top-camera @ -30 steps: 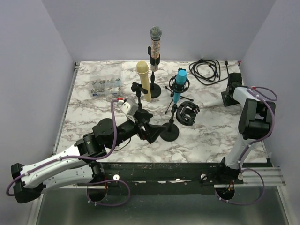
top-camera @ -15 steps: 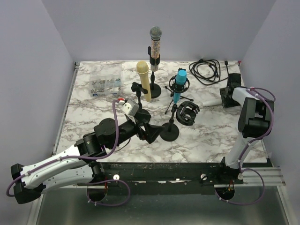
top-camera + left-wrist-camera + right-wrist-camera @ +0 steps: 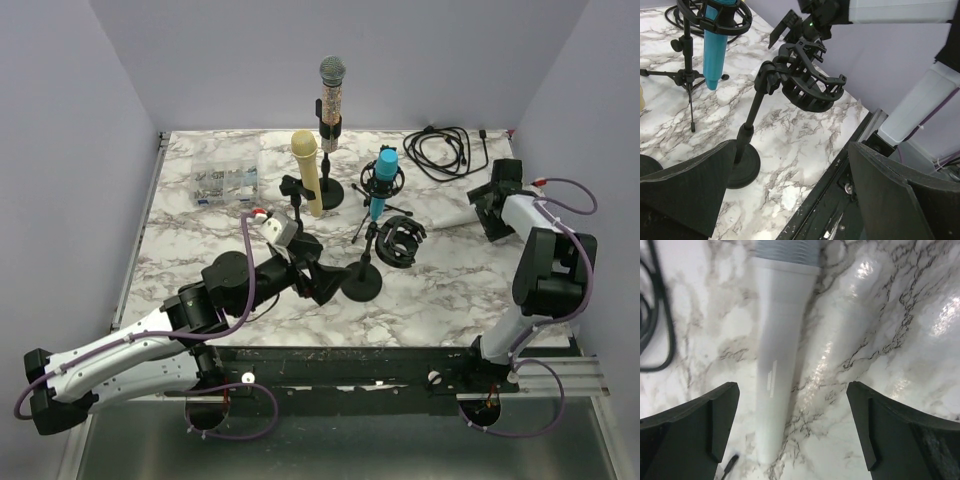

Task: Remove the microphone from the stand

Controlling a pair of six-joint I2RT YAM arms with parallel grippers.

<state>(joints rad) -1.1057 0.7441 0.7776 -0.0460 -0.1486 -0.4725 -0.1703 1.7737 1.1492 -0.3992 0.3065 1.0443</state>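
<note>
Black cable [image 3: 440, 152] coiled back-right on marble table [image 3: 180, 250]; clear plastic box [image 3: 225, 184] (contents unclear) back-left.

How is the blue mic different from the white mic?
The blue mic stands upright in a mount on a tripod. The white mic lies flat on the table, in no stand. The blue mic is bright blue and the white mic is pale white. Both are microphones.
</note>
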